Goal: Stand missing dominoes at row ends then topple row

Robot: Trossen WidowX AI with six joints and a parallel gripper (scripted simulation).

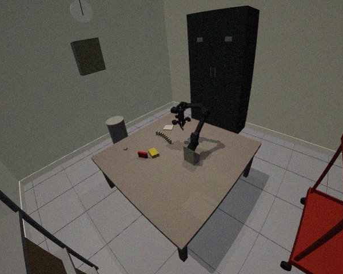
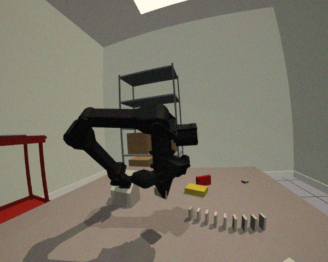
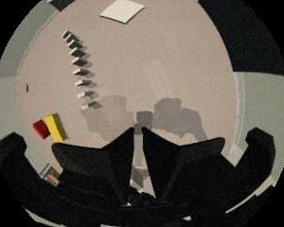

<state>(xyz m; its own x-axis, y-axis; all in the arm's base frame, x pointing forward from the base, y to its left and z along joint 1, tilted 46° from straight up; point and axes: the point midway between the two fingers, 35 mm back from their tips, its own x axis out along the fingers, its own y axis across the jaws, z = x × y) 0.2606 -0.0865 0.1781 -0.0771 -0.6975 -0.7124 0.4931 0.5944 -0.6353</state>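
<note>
Several pale dominoes (image 1: 170, 141) (image 2: 244, 223) (image 3: 79, 61) stand upright in a gently curved, evenly spaced row on the table (image 1: 171, 182). My gripper (image 1: 182, 128) (image 2: 165, 196) (image 3: 137, 130) is raised above the table, off the near-base end of the row. Its fingers are almost together, shut on a domino, of which only a pale sliver shows at the tips in the exterior view; the fingers hide the rest. The held domino touches neither the table nor the row.
A yellow block (image 1: 153, 152) (image 2: 195, 190) (image 3: 55, 128) and a red block (image 1: 142, 154) (image 2: 203, 179) (image 3: 41, 129) lie beside each other. A white flat square (image 1: 168, 127) (image 3: 122, 10) lies beyond the row's far end. A small dark item (image 1: 125, 148) (image 2: 244, 181) lies farther off.
</note>
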